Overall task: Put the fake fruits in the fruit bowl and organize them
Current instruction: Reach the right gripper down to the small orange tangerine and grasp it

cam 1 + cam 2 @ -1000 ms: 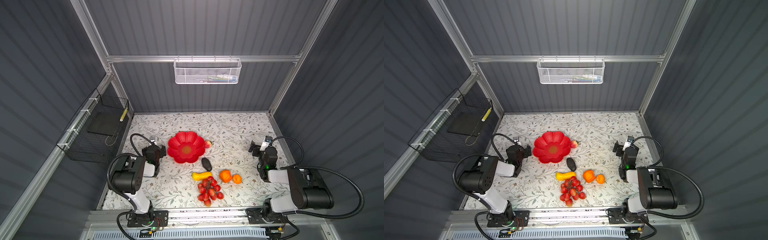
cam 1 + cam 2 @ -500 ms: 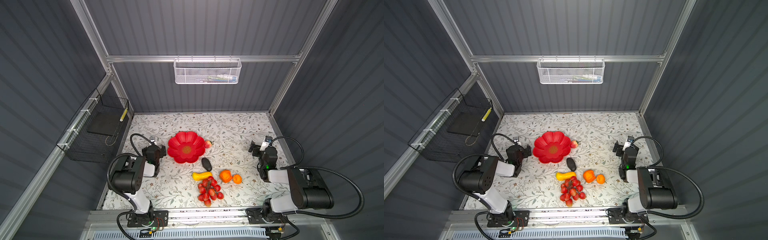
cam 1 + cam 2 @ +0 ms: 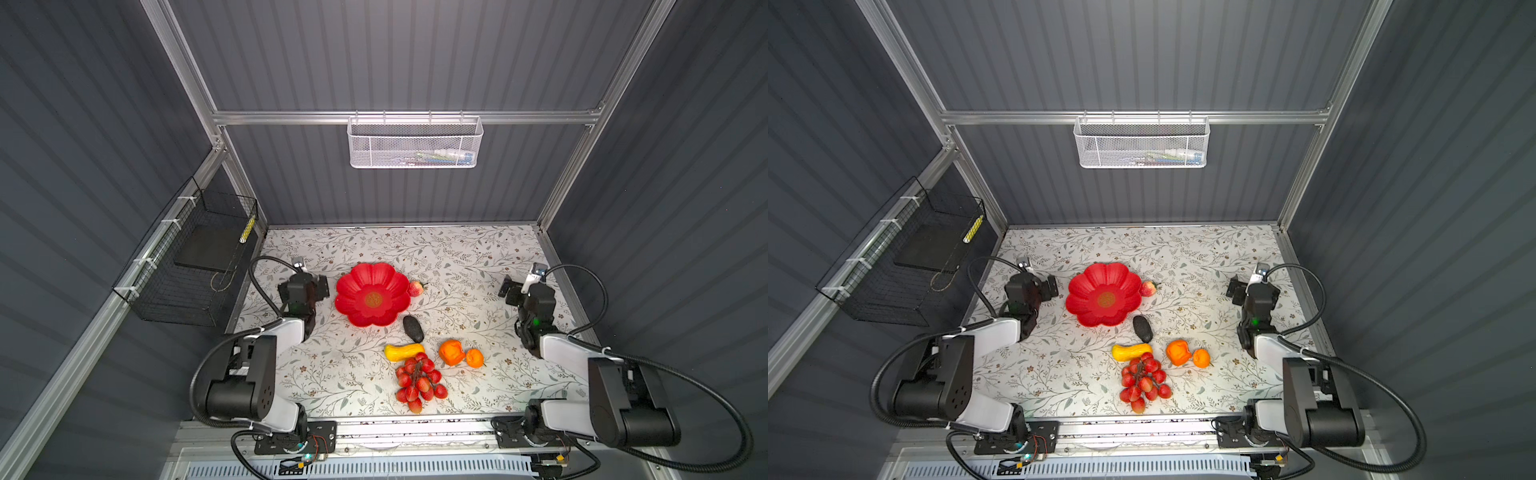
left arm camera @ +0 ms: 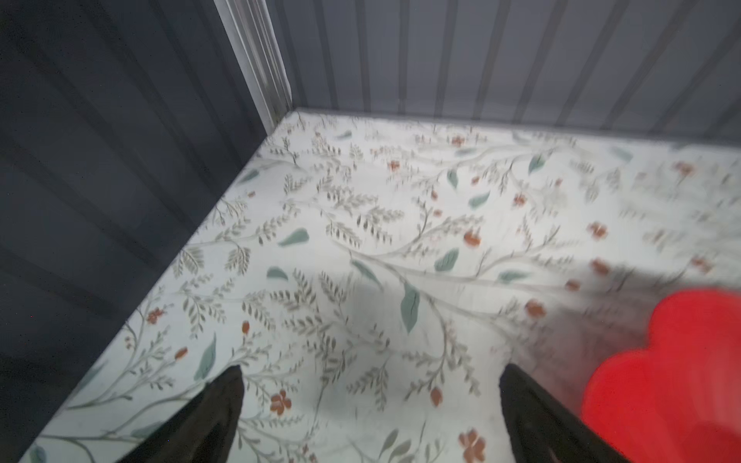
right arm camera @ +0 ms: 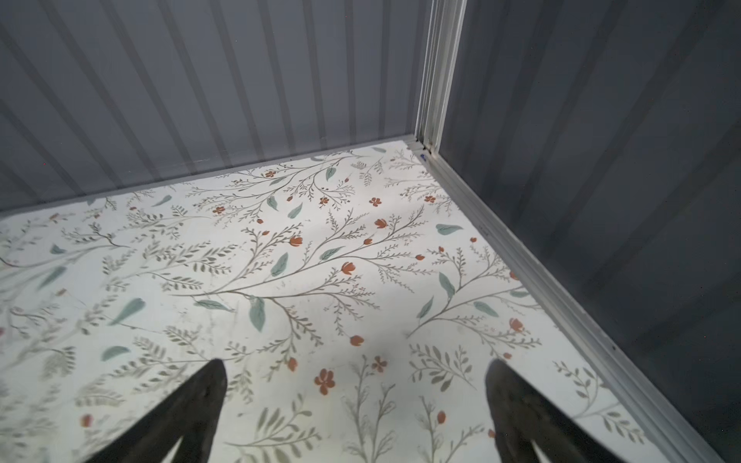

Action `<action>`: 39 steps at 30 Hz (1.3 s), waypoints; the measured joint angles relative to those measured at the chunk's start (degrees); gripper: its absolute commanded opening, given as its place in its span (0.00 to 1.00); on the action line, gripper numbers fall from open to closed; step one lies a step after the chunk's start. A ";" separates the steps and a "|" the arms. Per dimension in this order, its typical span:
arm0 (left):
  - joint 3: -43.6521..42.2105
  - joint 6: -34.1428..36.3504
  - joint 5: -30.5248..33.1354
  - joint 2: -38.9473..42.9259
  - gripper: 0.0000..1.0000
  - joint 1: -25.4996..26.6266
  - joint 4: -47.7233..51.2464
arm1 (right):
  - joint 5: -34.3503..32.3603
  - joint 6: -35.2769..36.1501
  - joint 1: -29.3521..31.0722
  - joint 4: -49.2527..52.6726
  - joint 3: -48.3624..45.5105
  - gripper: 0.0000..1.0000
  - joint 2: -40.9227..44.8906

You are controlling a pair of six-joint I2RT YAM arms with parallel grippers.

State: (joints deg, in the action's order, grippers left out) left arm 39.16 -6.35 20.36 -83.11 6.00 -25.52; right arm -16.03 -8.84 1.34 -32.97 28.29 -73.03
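Yellow gourd (image 3: 404, 351), long axis left-right (grape bunch (image 3: 419, 382) just beside)

In the left wrist view we see only the two dark tips of the left hand (image 4: 371, 373) — the rest runs off the picture's edge. Just beside that hand the fruit bowl (image 4: 673, 381) is a red blur, cut by two edges; the surface (image 4: 601, 192) far ahead blurs too. The right hand (image 5: 357, 364) is likewise cropped to its tips. In both top views we can make out both hands' fingers. The white mesh basket's (image 3: 415, 143) contents, far ahead of both hands, are too small to name — likewise the yellow strip (image 3: 248, 230) in the black wire basket (image 3: 187, 266).
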 measured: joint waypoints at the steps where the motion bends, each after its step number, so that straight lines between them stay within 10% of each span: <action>1: 3.06 -1.20 -0.63 1.99 1.00 0.00 3.08 | 0.22 -2.49 0.04 4.57 3.96 0.99 1.66; 12: 15.26 -6.32 -11.69 15.52 0.96 0.00 25.14 | 18.08 -14.08 1.22 35.58 13.79 0.93 6.80; 22: 18.43 -2.67 -18.93 15.32 0.95 0.00 31.15 | 19.02 -23.06 17.66 61.37 8.41 0.83 16.22; 39: 15.56 -1.55 -20.46 18.03 0.97 0.00 33.20 | 25.83 -36.50 23.19 62.95 -1.42 0.62 13.84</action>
State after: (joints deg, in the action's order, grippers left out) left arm 54.72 -7.90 -0.10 -65.08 6.00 7.68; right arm 9.80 -45.34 24.53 29.98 26.87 -59.20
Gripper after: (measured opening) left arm 0.966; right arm 0.663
